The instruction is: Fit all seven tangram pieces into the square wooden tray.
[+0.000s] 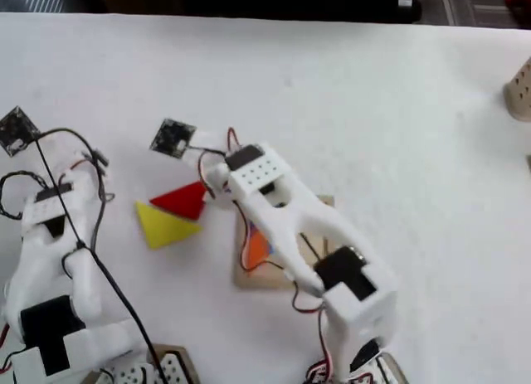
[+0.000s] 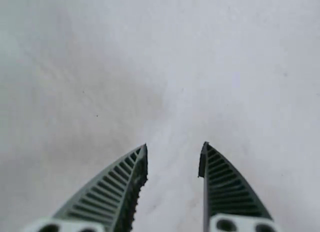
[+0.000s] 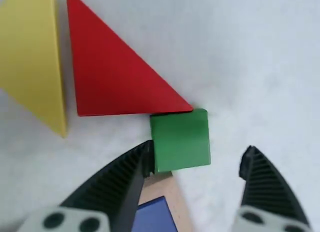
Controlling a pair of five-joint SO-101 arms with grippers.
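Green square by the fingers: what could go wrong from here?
The green square touches the red triangle, so closing the right arm's open fingers might shove that triangle. One finger sits at the square's very edge and could twist it. The square lies by the wooden tray corner and might catch there.

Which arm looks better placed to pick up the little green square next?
The right, I'd judge: the right gripper sits open at the green square by the wooden tray, while the left gripper is open over bare table.

Robotics lab bench: plain white table (image 1: pixel 373 85), wired white arm (image 1: pixel 286 214).
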